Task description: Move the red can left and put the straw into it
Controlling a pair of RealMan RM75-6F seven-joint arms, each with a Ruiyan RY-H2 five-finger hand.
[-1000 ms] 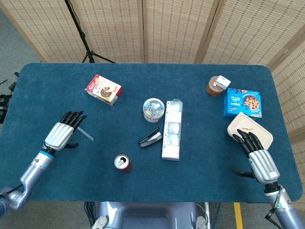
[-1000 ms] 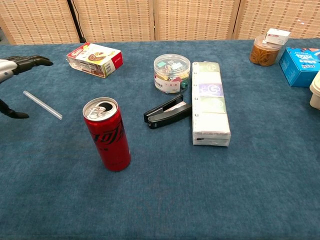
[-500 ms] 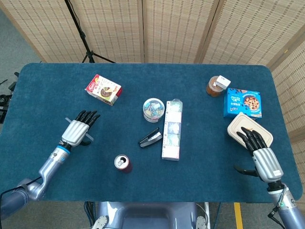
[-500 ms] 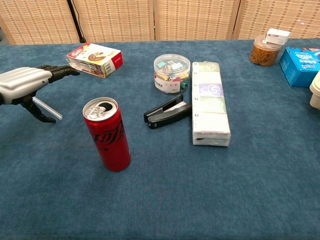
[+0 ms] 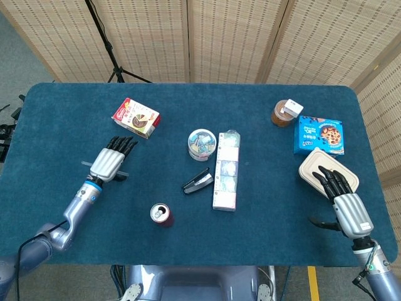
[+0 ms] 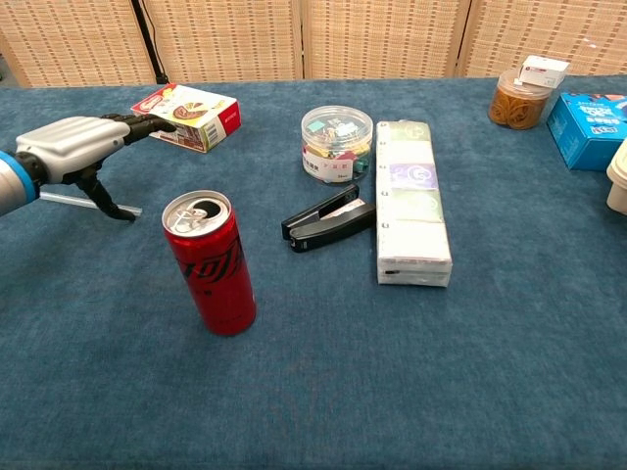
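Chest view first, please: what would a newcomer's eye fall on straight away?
The upright red can with its opened top, standing alone on the blue table near the front. Behind and left of it, the left hand pushes the straw, fingers extended toward the red-and-white box.

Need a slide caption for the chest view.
Left hand pushes the straw beside the upright red can.

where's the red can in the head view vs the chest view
Head view: the red cylindrical metal can stands low and left of centre, seen from above with its opened top showing.
Chest view: the same can stands upright in the left foreground, seen from the side.
Shared landmark: the black stapler lies just up and to the right of the can in both views.
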